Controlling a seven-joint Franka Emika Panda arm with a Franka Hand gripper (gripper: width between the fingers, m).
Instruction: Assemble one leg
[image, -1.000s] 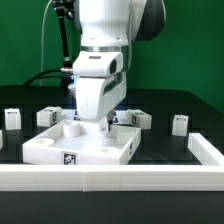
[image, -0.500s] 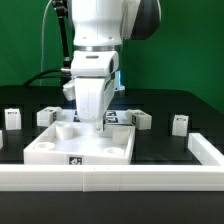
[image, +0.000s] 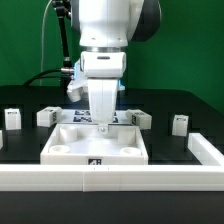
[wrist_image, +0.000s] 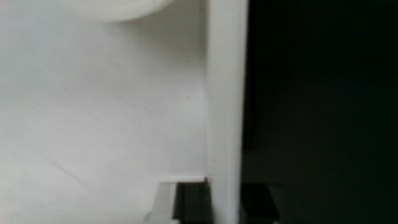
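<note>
Several legs stand apart on the black table: one (image: 10, 118) at the exterior view's far left, one (image: 47, 116) beside it, one (image: 140, 119) right of my arm, and one (image: 180, 124) further right. My gripper (image: 103, 125) holds none of them. It is shut on the far rim of the large white square panel (image: 95, 145) with corner recesses, which lies flat on the table. In the wrist view the panel's face (wrist_image: 107, 110) fills one side, and my gripper (wrist_image: 222, 200) has its dark fingers on both sides of the rim (wrist_image: 224, 100).
A white rail (image: 110, 178) runs along the table's front edge and turns back at the exterior view's right (image: 205, 148). The panel's front face carries a tag (image: 95, 162). A green backdrop stands behind the arm.
The panel has slid toward the exterior view's right and turned square to the front rail, carried by my gripper, which turned with it. The legs have not moved.
</note>
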